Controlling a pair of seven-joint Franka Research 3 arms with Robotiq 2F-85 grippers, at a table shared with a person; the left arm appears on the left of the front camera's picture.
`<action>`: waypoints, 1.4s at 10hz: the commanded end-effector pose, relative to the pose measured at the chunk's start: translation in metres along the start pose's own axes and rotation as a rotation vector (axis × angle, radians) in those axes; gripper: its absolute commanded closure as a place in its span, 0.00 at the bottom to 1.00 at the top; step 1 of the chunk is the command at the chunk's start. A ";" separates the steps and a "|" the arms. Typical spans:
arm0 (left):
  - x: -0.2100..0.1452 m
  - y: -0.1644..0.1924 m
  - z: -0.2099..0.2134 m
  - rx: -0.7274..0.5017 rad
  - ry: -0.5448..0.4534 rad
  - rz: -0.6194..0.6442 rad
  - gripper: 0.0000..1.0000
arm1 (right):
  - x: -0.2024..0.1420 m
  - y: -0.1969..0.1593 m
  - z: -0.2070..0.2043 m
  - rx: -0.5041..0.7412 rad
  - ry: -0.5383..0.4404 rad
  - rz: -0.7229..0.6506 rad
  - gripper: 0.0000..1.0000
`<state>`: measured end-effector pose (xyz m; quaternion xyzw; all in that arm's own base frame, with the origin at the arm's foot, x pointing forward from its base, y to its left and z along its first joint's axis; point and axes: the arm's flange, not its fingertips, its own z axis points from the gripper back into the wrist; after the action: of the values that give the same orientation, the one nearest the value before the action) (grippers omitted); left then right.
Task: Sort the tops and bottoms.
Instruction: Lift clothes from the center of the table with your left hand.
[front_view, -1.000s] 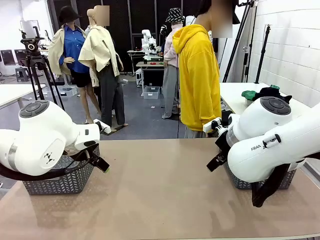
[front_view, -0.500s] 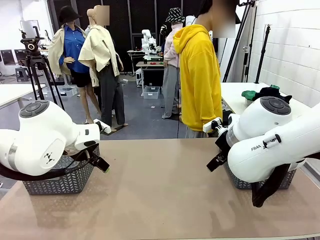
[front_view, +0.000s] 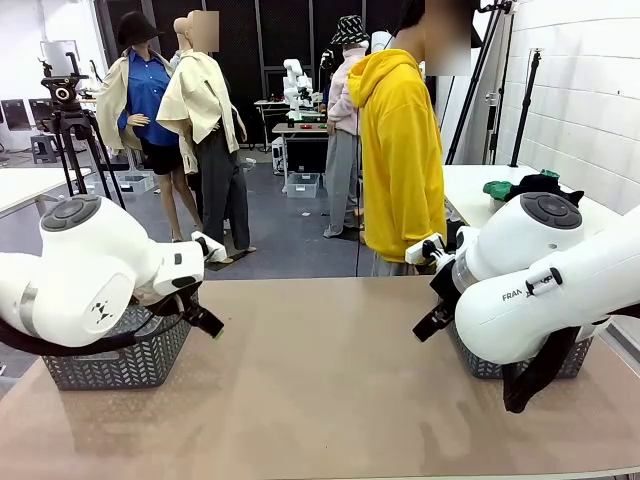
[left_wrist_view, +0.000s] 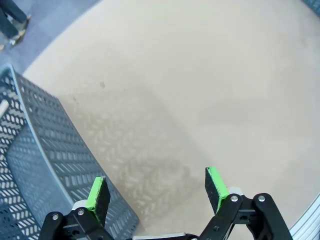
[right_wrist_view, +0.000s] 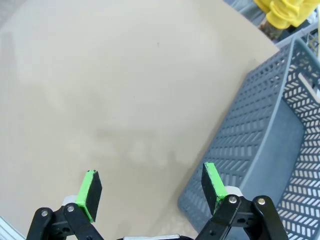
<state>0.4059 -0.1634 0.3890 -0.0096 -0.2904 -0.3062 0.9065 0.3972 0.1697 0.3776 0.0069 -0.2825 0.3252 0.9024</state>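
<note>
A small heap of green and black cloth (front_view: 524, 186) lies on a white side table behind my right arm, far from both grippers. My left gripper (left_wrist_view: 156, 184) stands open over bare tabletop, right beside the left grey basket (left_wrist_view: 45, 150), with nothing between its green pads. In the front view the left gripper (front_view: 212, 328) hangs just right of that basket (front_view: 120, 360). My right gripper (right_wrist_view: 150, 180) is open too and holds nothing, next to the wall of the right grey basket (right_wrist_view: 260, 150). From the front, the right gripper (front_view: 424, 328) sits left of its basket (front_view: 478, 366).
A person in a yellow hoodie (front_view: 400, 160) stands at the far edge of the table (front_view: 320, 400). Both baskets look to have nothing in them where I can see inside. A tripod (front_view: 70, 130) stands at the back left.
My left arm has shifted slightly up and to the right. The person has edged a little to the right. Both grippers stay open.
</note>
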 end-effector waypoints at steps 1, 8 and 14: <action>0.022 -0.003 0.027 0.024 -0.108 -0.041 0.00 | 0.021 -0.003 0.016 -0.007 -0.079 0.019 0.00; 0.027 0.155 0.163 0.314 -0.288 -0.001 0.00 | 0.024 -0.177 0.178 -0.445 -0.216 -0.125 0.00; -0.156 0.317 0.150 0.312 -0.179 0.368 0.00 | -0.185 -0.332 0.168 -0.585 0.027 -0.647 0.00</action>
<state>0.3963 0.1923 0.4920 0.0619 -0.4010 -0.0954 0.9090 0.3864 -0.2393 0.4950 -0.1638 -0.3355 -0.0372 0.9269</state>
